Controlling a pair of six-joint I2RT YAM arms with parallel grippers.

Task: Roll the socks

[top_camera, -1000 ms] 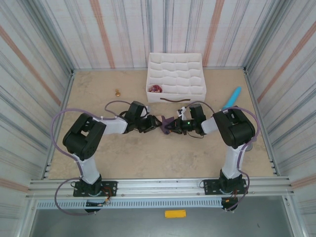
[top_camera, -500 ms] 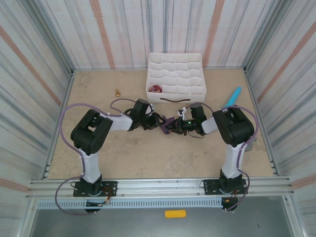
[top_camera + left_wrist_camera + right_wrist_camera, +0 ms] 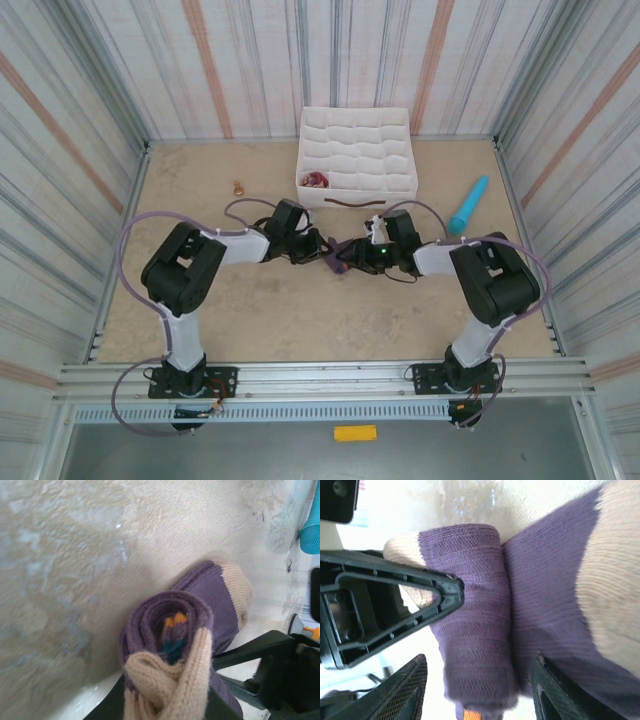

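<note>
Just let go with right hand (image 3: 477, 680), jaws now wide; closed left hand (image 3: 320, 248) onto rolled purple sock (image 3: 167, 625) mid-desk (image 3: 300, 320), probably keeping roll tight.

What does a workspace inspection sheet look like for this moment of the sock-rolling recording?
Surface: tan table, blotchy, nothing spilled.
Job's things: purple sock, rolled up, tan parts showing, between both grippers.
Clutter: turquoise stick at right; white divider box at back, dark red bundle in a front compartment; small gold object.
Grippers: left gripper closed on the roll; right gripper open, fingers either side of it.
Cables: purple cables looped along both arms, clear of the sock.
Surroundings: striped corrugated walls.
</note>
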